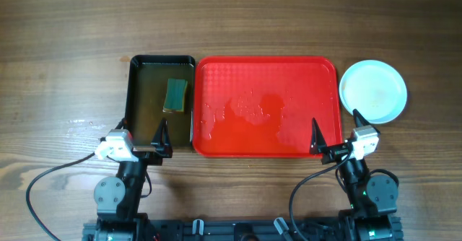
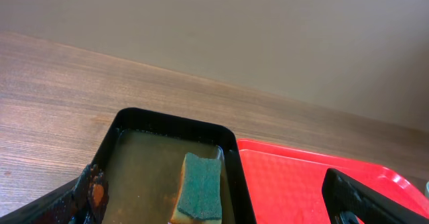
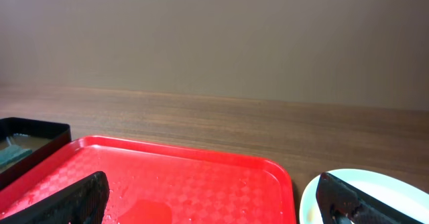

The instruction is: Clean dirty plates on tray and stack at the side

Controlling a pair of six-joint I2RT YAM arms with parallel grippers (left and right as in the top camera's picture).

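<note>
The red tray lies in the middle of the table, wet, with no plates on it; it also shows in the left wrist view and the right wrist view. The white plates sit as one stack on the wood right of the tray, also seen in the right wrist view. My left gripper is open and empty over the near edge of the black tray. My right gripper is open and empty at the red tray's near right corner.
A green sponge lies in murky water in the black tray, also seen in the left wrist view. Bare wooden table surrounds both trays. Cables run behind the arm bases at the near edge.
</note>
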